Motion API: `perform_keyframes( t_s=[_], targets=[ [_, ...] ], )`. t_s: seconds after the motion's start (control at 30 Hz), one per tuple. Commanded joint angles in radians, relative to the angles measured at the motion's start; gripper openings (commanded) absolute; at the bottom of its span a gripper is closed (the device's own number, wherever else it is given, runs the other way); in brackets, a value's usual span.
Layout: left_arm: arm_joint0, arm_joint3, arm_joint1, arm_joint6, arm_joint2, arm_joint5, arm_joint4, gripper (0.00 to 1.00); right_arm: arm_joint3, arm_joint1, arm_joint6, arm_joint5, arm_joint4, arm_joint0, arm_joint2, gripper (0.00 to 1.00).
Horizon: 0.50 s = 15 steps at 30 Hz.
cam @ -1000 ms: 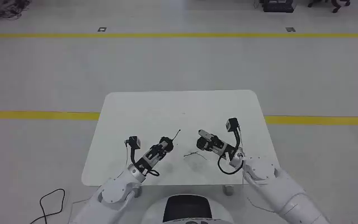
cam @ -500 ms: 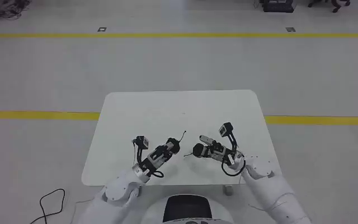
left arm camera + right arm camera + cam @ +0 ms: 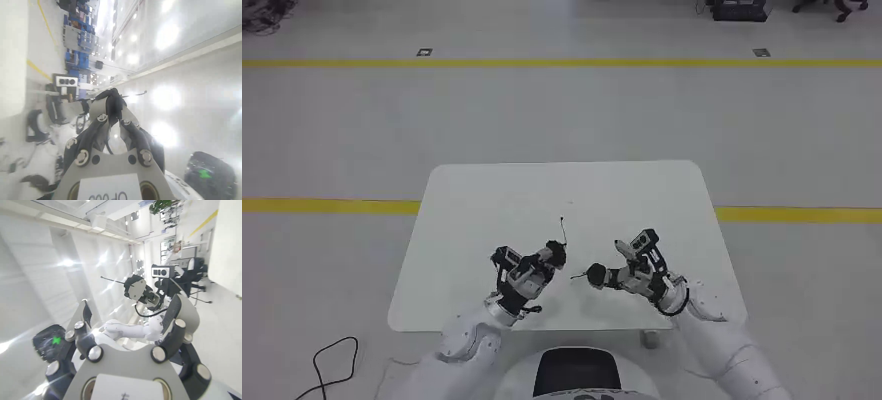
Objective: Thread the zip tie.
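Note:
My left gripper point(image 3: 113, 94) is shut on a thin black zip tie point(image 3: 136, 93), whose free end juts out past the fingertips. In the top view this gripper point(image 3: 555, 250) hangs over the table's near half, and the zip tie point(image 3: 562, 228) points away toward the far side. The right gripper point(image 3: 130, 298) stands open with nothing between its ribbed pads point(image 3: 171, 311). In the top view the right gripper point(image 3: 594, 273) is a short way right of the left one. The right wrist view looks across at the left gripper point(image 3: 135, 289) and the zip tie point(image 3: 111, 280).
The white table point(image 3: 542, 190) bears a short thin black piece point(image 3: 577, 275) just left of the right gripper; whether they touch is unclear. Grey floor with yellow lines point(image 3: 332, 206) surrounds the table.
Both grippers have drawn closer together near the table's front middle. The left one moved right with the zip tie, the right one moved left and nearer the front edge.

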Motion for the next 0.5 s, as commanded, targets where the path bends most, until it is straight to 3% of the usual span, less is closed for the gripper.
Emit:
perform_keyframes(
  t_s=[0.0, 0.17, 0.4, 0.47],
  targets=[
    [-0.009, 0.027, -0.010, -0.042, 0.016, 0.000, -0.058, 0.00, 0.044, -0.009, 0.053, 0.000, 0.077, 0.014, -0.015, 1.00],
    [-0.035, 0.072, -0.031, -0.103, 0.052, 0.000, -0.086, 0.00, 0.107, -0.027, 0.123, 0.005, 0.154, 0.039, -0.049, 1.00],
    [-0.037, 0.074, -0.032, -0.105, 0.053, 0.000, -0.078, 0.00, 0.107, -0.027, 0.123, 0.005, 0.154, 0.039, -0.049, 1.00],
    [-0.037, 0.070, -0.035, -0.102, 0.063, 0.018, -0.127, 0.00, 0.099, -0.028, 0.101, 0.019, 0.149, 0.037, -0.051, 1.00]
  ],
)
